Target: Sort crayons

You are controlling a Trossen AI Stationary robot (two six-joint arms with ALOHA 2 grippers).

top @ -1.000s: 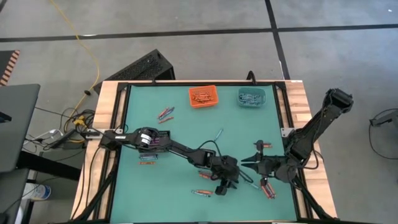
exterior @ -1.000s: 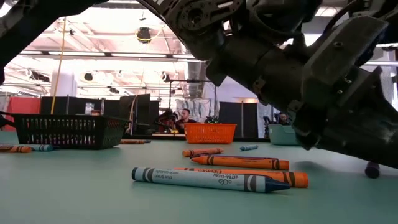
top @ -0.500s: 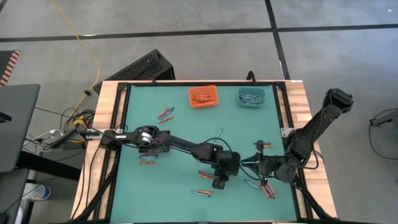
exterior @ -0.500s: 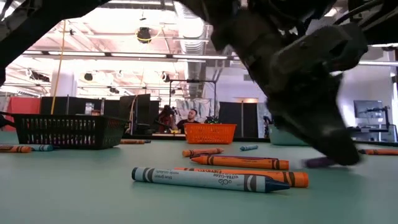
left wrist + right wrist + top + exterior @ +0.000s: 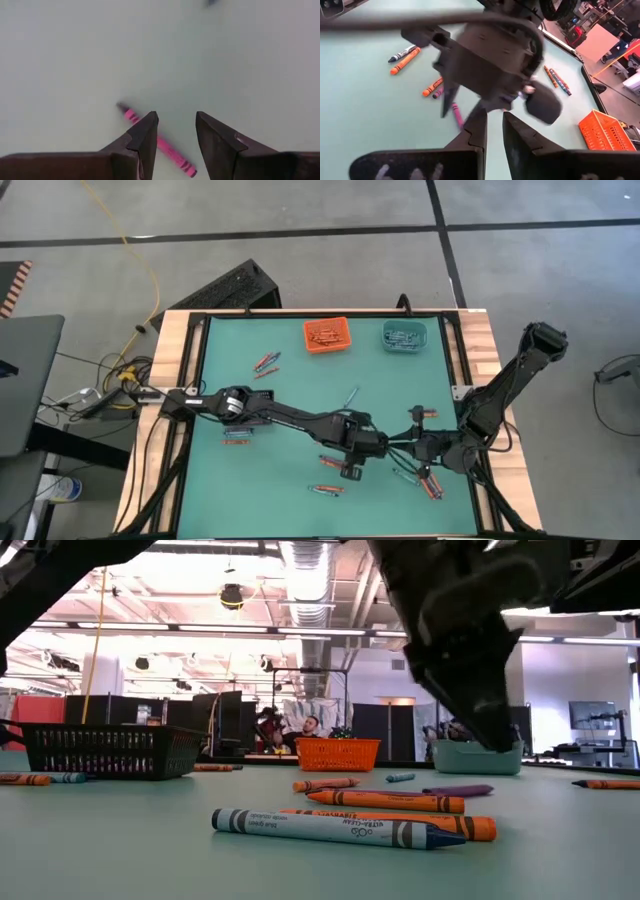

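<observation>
The pink crayon (image 5: 159, 143) lies flat on the green table (image 5: 290, 395), well in front of the orange bin (image 5: 326, 336) and toward the right arm's side of it, alone on bare surface. The left gripper (image 5: 175, 131) hovers directly over it with its two fingers spread and nothing between them; in the left wrist view the crayon runs slantwise, passing under one fingertip rather than sitting squarely in the gap. The step in hand looks like lining up on this crayon for a pick, so the next move probably calls for a small shift to centre the stick across the gap, then a descent and a close. Other crayons (image 5: 328, 490) lie scattered farther from the orange bin, and some already sit inside it and in the teal bin (image 5: 404, 336) just beside it. The right gripper (image 5: 491, 131) waits higher up, close beside the left gripper, its fingers a narrow gap apart and holding nothing visible.
</observation>
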